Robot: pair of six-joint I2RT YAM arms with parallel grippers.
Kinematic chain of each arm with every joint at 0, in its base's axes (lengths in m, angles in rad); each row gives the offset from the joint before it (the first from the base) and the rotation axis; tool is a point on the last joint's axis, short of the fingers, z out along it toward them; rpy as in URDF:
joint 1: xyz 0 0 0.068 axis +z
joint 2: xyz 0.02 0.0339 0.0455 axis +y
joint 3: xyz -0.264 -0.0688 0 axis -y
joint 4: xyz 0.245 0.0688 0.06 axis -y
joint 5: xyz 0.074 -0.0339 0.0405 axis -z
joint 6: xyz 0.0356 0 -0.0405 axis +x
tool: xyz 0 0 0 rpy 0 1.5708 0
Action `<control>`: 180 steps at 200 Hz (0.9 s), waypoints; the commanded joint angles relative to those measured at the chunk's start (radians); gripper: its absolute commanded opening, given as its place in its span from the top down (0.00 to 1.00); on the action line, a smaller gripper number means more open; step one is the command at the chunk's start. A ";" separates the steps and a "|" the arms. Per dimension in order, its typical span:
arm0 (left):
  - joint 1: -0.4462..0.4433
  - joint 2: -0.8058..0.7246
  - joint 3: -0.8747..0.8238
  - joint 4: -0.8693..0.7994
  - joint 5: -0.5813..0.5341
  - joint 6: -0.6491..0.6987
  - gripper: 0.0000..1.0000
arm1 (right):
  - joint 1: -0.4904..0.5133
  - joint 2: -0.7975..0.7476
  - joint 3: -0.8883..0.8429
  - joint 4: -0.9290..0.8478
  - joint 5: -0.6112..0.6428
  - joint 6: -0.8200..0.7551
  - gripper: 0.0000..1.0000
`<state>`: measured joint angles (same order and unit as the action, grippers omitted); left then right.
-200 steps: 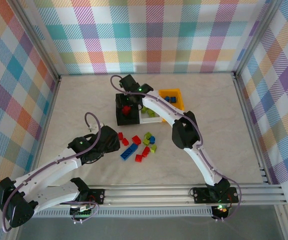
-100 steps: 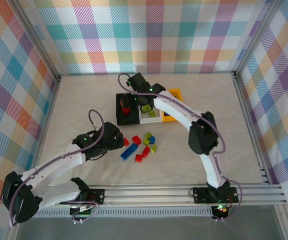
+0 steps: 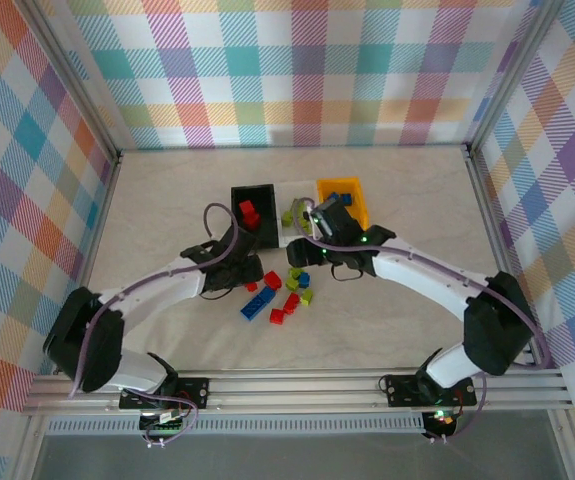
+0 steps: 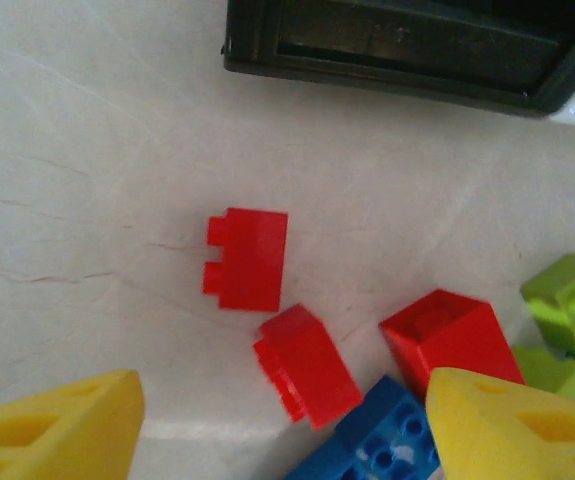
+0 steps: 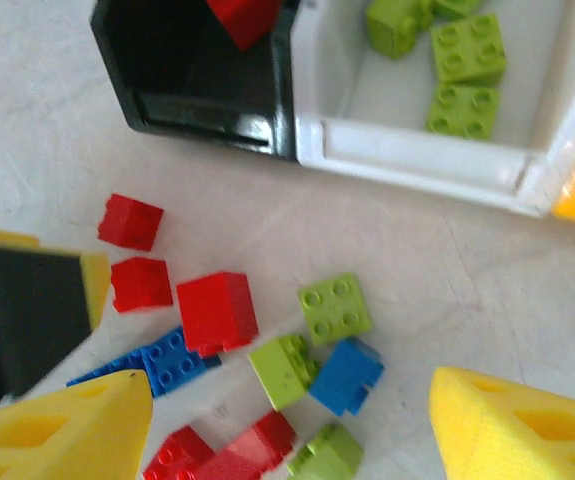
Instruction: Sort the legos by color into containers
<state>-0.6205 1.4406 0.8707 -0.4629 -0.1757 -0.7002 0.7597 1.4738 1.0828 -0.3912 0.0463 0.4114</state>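
Top external view has the 3 containers in a row toward the far middle of the table [image 3: 157, 200]: the black bin [image 3: 239, 192] on the left, the white bin [image 5: 407, 160] pressed against its side, and the orange-yellow bin [image 3: 339, 182] on the right. A red brick [image 3: 249, 212] lies in the black bin, and the right wrist view shows at least 3 lime green bricks [image 5: 460, 108] in the white bin. The loose legos [image 3: 285, 290] sit in a mixed cluster of red, blue and lime green on the table just in front of the bins. Both arms reach over this cluster. The left gripper [image 4: 282, 395] hangs with its jaws apart and empty above a small red brick [image 4: 247, 258] and a second red brick [image 4: 307, 365] just beside it, near the black bin's front wall. The right gripper [image 5: 289, 390] is likewise spread and empty, over a lime green brick [image 5: 282, 368] touching a blue brick [image 5: 347, 375]
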 commanded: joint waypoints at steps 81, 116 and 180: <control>0.023 0.129 -0.018 0.102 0.057 -0.087 0.53 | -0.009 -0.167 -0.102 0.044 0.059 0.027 0.26; 0.022 0.126 -0.035 0.105 0.070 -0.087 0.66 | -0.012 -0.158 -0.101 0.049 0.055 0.033 0.26; 0.022 0.023 -0.059 0.034 0.081 -0.078 0.76 | -0.016 -0.160 -0.101 0.049 0.055 0.038 0.26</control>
<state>-0.6060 1.5394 0.8310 -0.3676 -0.1051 -0.7776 0.7517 1.3266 0.9871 -0.3729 0.0971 0.4347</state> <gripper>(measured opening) 0.254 0.739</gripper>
